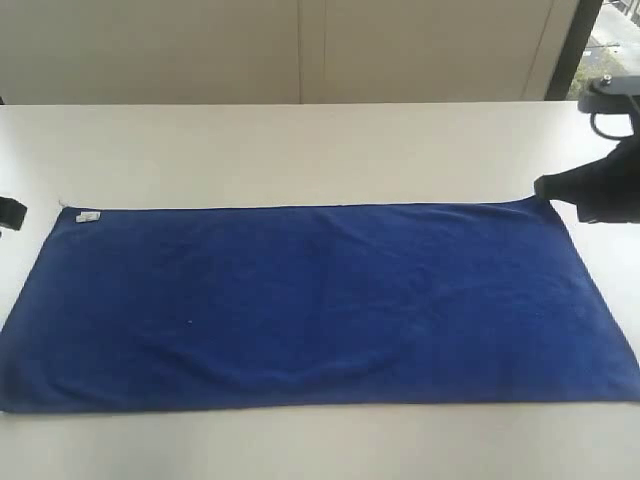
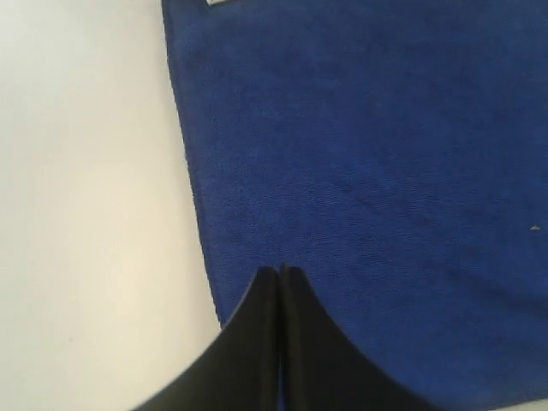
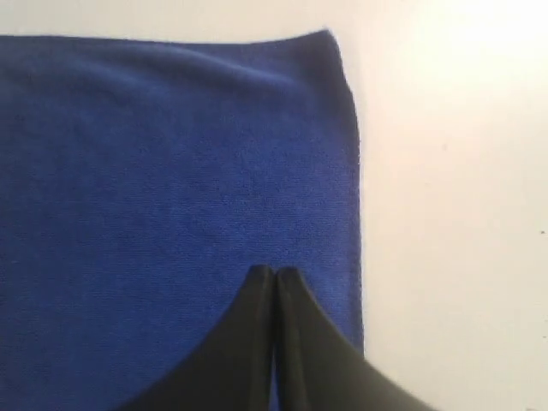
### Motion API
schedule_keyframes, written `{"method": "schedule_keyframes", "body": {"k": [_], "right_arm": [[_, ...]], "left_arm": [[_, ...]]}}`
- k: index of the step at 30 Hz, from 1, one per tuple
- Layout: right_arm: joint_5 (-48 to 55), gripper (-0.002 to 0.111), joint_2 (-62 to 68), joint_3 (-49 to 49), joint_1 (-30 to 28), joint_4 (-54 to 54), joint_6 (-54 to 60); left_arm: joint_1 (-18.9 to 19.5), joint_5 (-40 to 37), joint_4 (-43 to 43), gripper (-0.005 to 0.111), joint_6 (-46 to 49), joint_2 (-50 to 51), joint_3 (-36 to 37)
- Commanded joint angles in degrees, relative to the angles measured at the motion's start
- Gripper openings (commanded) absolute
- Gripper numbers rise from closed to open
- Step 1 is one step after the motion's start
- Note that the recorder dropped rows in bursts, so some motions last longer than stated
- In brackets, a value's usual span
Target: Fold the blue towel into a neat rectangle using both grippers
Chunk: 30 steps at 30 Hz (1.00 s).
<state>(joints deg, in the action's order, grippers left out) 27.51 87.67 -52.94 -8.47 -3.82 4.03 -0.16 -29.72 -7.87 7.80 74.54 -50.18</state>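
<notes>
While the blue towel (image 1: 320, 305) is lying spread flat on the white table (image 1: 300, 150) as one long rectangle, running nearly the full width of the exterior view, both arms are moving at its short ends. There's a little white tag (image 1: 88, 217) on the far left corner, and a few soft ripples in the cloth, but no fold that I can see.

The right gripper (image 1: 545, 187) pokes in from the right edge, its tip just beside the towel's far right corner. In its wrist view the two black fingers (image 3: 257, 342) are pressed together with nothing between them, over the cloth close to that side edge.

Same deal for the left gripper (image 2: 280, 272): fingers closed flat against each other, no cloth pinched, moving over the towel just inside its edge with bare table alongside. In the exterior view only a small black bit shows at the left border, probably that arm. Neither tip actually touches the fabric.
</notes>
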Motion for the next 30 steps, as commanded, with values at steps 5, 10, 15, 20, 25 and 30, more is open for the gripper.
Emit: {"method": "schedule_keyframes", "body": {"k": [5,10,15,20,25,30], "right_arm": [[2.3,0.0,-6.7,0.4,0.0,0.4,-0.1],[3.2,0.0,-6.5,0.4,0.0,0.4,-0.1],[3.2,0.0,-6.1,0.4,0.0,0.4,-0.1],[3.1,0.0,-6.2,0.4,0.0,0.4,-0.1],[2.2,0.0,-6.2,0.4,0.0,0.4,-0.1],[1.7,0.0,-6.2,0.4,0.0,0.4,-0.1]], "left_arm": [[0.1,-1.8,-1.0,0.0,-0.3,-18.6,6.2],[0.1,-3.6,-1.2,0.0,-0.3,-30.9,10.5],[0.1,-6.5,-1.3,0.0,-0.3,-40.7,13.9],[0.1,-10.3,-1.3,0.0,-0.3,-46.7,15.0],[0.1,-14.3,-1.3,0.0,-0.3,-51.5,15.0],[0.1,-15.2,-1.3,0.0,-0.5,-57.0,15.0]]}}
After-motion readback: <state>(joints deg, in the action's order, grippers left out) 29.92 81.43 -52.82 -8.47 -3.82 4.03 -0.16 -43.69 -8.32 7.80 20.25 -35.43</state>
